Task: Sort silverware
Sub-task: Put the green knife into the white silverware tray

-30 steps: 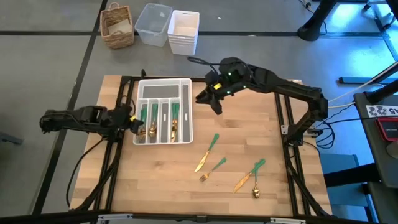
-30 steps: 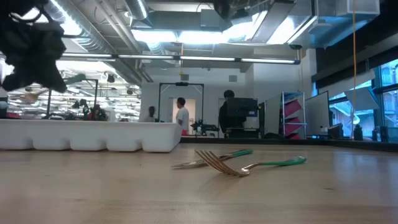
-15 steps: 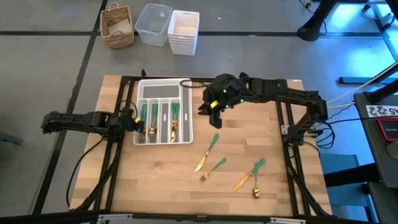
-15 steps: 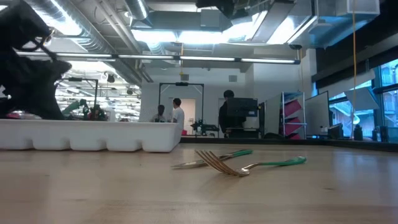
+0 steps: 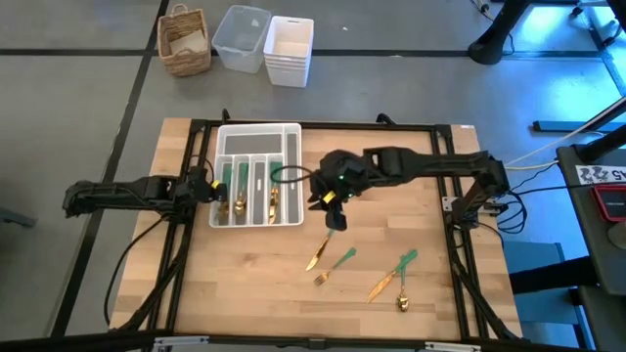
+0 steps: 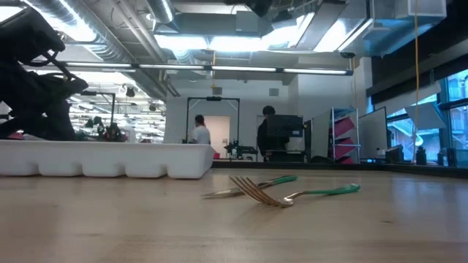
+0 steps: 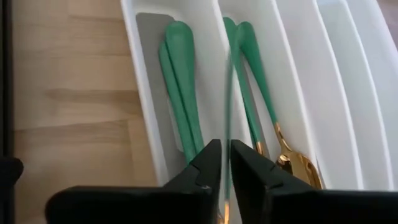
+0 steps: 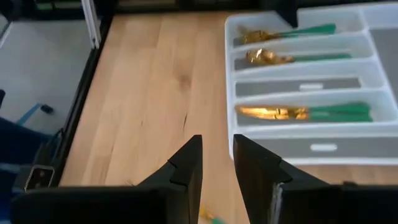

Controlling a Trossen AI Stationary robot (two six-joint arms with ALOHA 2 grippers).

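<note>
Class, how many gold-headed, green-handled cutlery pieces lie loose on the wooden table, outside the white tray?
4: a knife by the right gripper, a fork beside it, and a second knife and a spoon crossed nearer the right edge. The gripper may hide more.

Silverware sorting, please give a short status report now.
Left gripper over tray's left edge. Right gripper open, empty, above loose knife. Four pieces on table, rest in tray. Nothing in the way.

The right gripper (image 5: 331, 209) has swung down from the tray (image 5: 291, 215) toward the loose silverware (image 5: 339, 258)
</note>
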